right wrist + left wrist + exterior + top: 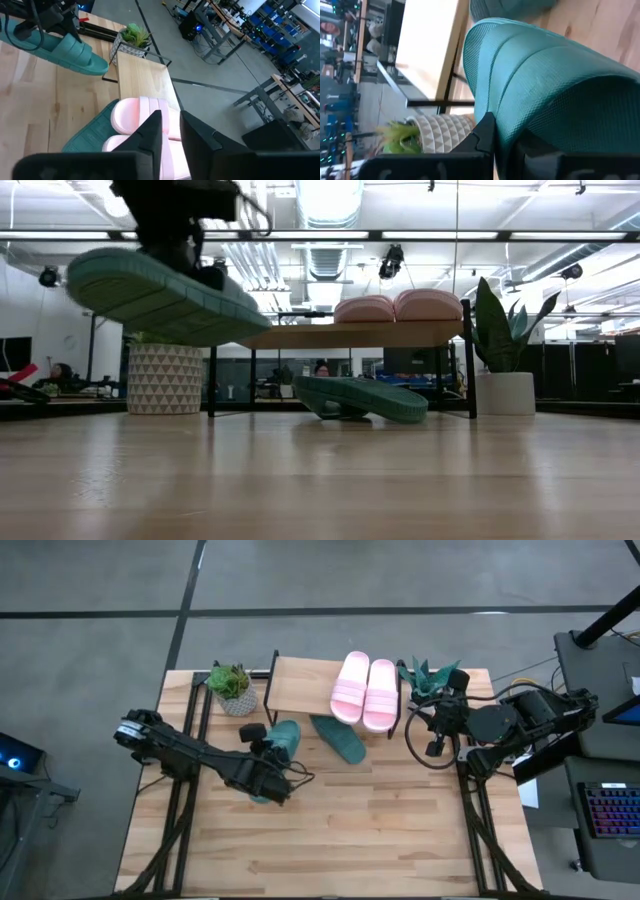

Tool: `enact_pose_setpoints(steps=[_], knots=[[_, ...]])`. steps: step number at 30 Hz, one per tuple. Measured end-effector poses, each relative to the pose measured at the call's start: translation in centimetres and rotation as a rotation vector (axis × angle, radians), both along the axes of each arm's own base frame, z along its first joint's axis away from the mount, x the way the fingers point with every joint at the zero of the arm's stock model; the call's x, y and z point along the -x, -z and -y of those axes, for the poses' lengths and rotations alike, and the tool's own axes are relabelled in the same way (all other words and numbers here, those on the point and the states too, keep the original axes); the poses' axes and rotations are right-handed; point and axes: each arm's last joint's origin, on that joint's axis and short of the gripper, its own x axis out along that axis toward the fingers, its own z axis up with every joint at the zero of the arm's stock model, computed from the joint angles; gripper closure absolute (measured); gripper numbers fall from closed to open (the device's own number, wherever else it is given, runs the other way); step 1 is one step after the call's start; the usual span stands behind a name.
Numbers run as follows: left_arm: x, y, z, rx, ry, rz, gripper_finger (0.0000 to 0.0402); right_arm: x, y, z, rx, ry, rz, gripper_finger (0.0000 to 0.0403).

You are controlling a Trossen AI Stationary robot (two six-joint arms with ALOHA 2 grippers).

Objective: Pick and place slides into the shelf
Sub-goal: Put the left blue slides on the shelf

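My left gripper (268, 772) is shut on a dark green slide (160, 295), held above the table in front of the shelf's left half. The shelf (300, 680) stands at the table's far edge. Two pink slides (365, 690) lie side by side on the right half of its plank top. The second green slide (340, 738) lies on the table with its far end under the shelf. My right gripper (436, 730) hangs to the right of the shelf, empty, with only a narrow gap between its fingers (150, 135). My left gripper holds the green slide at the side of its ribbed strap (510, 115), coming from above. One finger (485, 132) lies against the outer side; the gripper hides where the other meets it. The slide is clear of the table, tilted, its shelf-side end (255, 320) lower.
A potted plant in a patterned pot (232, 688) stands left of the shelf, and a spiky plant in a white pot (432, 678) stands to its right. The near half of the slatted table (330, 840) is bare wood.
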Motion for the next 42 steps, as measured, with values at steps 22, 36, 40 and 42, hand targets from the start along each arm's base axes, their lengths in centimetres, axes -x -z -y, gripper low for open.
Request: enact_pose_setpoints(steps=[22,36,40,42], knots=[[-3.3,-5.9,-3.7,-0.183,-0.001,0.119,0.0401,0.0,0.0,0.0,-0.001,0.001,0.001,0.0354],[-4.3,-6.9,-10.0,-0.236,-0.093,0.048,0.0401,0.0,0.0,0.0,-0.001,0.001,0.001,0.0355],[-5.2,-7.7,-11.2,-0.239,-0.053,0.078,0.0401,0.0,0.0,0.0,-0.001,0.000,0.001,0.0355],[-5.6,-8.1,-11.8,-0.256,-0.041,0.087,0.0401,0.0,0.0,0.0,-0.001,0.000,0.001,0.0355]])
